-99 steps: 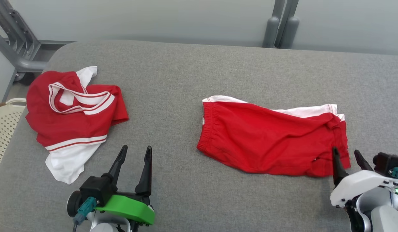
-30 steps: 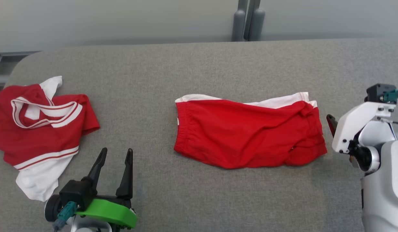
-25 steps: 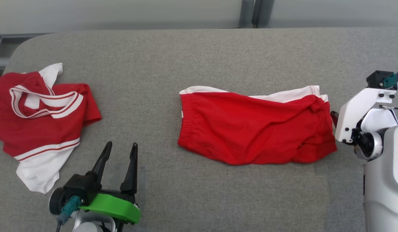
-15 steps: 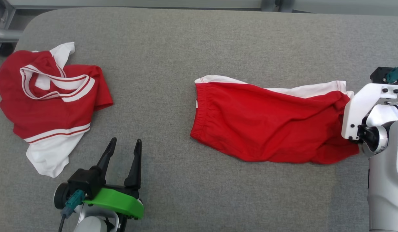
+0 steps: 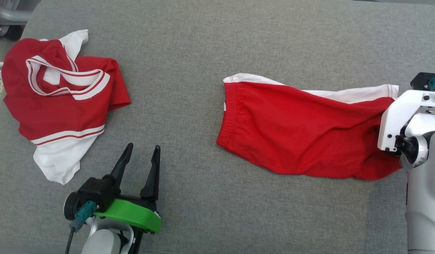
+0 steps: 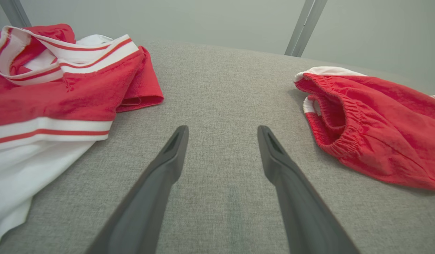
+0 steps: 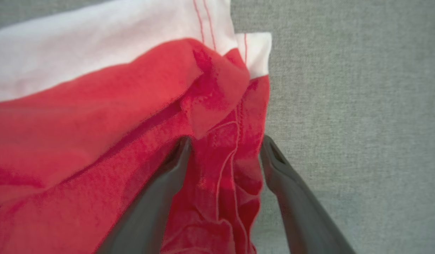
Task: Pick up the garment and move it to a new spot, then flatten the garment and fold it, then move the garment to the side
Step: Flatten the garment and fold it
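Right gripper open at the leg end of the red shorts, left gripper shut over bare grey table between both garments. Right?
No: the left gripper is open, jaws standing well apart, as the left wrist view shows. The rest holds.

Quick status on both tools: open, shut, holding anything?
Left tool: open, empty, over the table.
Right tool: open, astride the hem of the red shorts, not gripping yet.

Head view looks steeply down on the table (image 5: 203, 42). Left wrist view skims low across it; right wrist view hangs close. All share the shorts (image 5: 302, 134).
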Robot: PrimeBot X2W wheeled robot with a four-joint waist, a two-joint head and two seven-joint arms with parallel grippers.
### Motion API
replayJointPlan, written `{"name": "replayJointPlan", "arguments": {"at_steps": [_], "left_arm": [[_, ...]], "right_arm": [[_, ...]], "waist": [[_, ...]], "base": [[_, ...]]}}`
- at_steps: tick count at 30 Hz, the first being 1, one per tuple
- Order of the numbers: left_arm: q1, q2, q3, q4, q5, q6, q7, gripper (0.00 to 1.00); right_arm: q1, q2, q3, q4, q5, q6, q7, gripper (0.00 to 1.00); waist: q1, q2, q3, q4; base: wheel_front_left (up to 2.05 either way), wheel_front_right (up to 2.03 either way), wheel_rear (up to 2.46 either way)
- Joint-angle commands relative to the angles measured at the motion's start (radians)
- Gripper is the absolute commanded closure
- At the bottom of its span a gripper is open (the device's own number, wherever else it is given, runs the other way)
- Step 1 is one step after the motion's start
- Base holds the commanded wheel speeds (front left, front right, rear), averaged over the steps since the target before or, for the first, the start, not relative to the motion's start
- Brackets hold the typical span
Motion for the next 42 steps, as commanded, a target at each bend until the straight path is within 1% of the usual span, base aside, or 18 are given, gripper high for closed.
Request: {"name": "replayJointPlan", "arguments": {"at_steps": [1,3,4,6,11,18,23,29,34,35,38,39,41,42], "left_arm": [[-0.017,0.004,0.0,0.002,-0.005,-0.004,-0.003,0.0],[-0.02,0.003,-0.002,0.005,-0.005,-0.004,-0.004,0.0],[-0.021,0.003,-0.003,0.006,-0.005,-0.004,-0.005,0.0],[-0.022,0.001,-0.004,0.009,-0.007,-0.003,-0.005,0.0],[-0.017,-0.002,-0.005,0.014,-0.011,0.001,-0.007,0.0],[-0.006,-0.004,-0.008,0.023,-0.014,0.001,-0.009,0.0],[0.009,-0.003,-0.01,0.029,-0.013,0.001,-0.01,0.0],[0.025,0.0,-0.014,0.036,-0.019,0.0,-0.009,0.0],[0.038,-0.002,-0.019,0.039,-0.022,0.002,-0.009,0.0],[0.044,-0.003,-0.021,0.041,-0.022,0.001,-0.009,0.0],[0.047,-0.003,-0.025,0.042,-0.026,0.0,-0.009,0.0],[0.048,-0.004,-0.029,0.043,-0.028,-0.001,-0.009,0.0],[0.048,-0.005,-0.033,0.044,-0.03,-0.003,-0.009,0.0],[0.047,-0.007,-0.038,0.047,-0.031,-0.005,-0.009,0.0]], "right_arm": [[0.009,0.02,0.017,0.031,0.012,0.001,0.013,0.0],[0.014,0.024,0.026,0.044,0.024,0.001,0.027,0.0],[0.015,0.025,0.028,0.047,0.027,0.002,0.032,0.18],[0.013,0.025,0.032,0.042,0.025,0.002,0.033,1.0],[0.003,-0.01,0.028,0.014,0.002,0.0,0.0,1.0],[-0.022,-0.039,0.019,0.008,-0.03,0.0,-0.028,1.0],[-0.031,-0.077,0.015,-0.011,-0.063,0.0,-0.016,1.0],[-0.033,-0.124,0.029,-0.045,-0.086,0.0,0.033,1.0],[-0.04,-0.112,0.099,-0.085,-0.011,0.0,0.093,1.0],[-0.043,-0.101,0.14,-0.105,0.027,0.0,0.118,1.0],[-0.062,-0.088,0.206,-0.123,0.077,0.0,0.146,1.0],[-0.077,-0.074,0.243,-0.118,0.113,0.0,0.158,1.0],[-0.09,-0.065,0.277,-0.101,0.136,0.0,0.167,1.0],[-0.104,-0.047,0.304,-0.078,0.158,0.0,0.175,1.0]], "waist": [[0.0,0.0,0.005,0.003],[0.0,0.0,0.005,0.005],[0.0,0.0,0.004,0.005],[0.0,0.0,0.001,0.007],[0.0,0.0,-0.012,0.007],[0.0,0.0,-0.038,0.008],[0.0,0.0,-0.068,0.011],[0.0,0.0,-0.104,0.016],[0.0,0.0,-0.135,0.021],[0.0,0.0,-0.144,0.024],[0.0,0.0,-0.154,0.032],[0.0,0.0,-0.157,0.04],[0.0,0.0,-0.158,0.051],[0.0,0.0,-0.157,0.064]], "base": [[0.0,0.0,0.0],[0.0,0.0,0.0],[0.0,0.0,0.0],[0.0,0.0,0.0],[0.0,0.0,0.0],[0.0,0.0,0.0],[0.0,0.0,0.0],[0.0,0.0,0.0],[0.0,0.0,0.0],[0.0,0.0,0.0],[0.0,0.0,0.0],[0.0,0.0,0.0],[0.0,0.0,0.0],[0.0,0.0,0.0]]}}
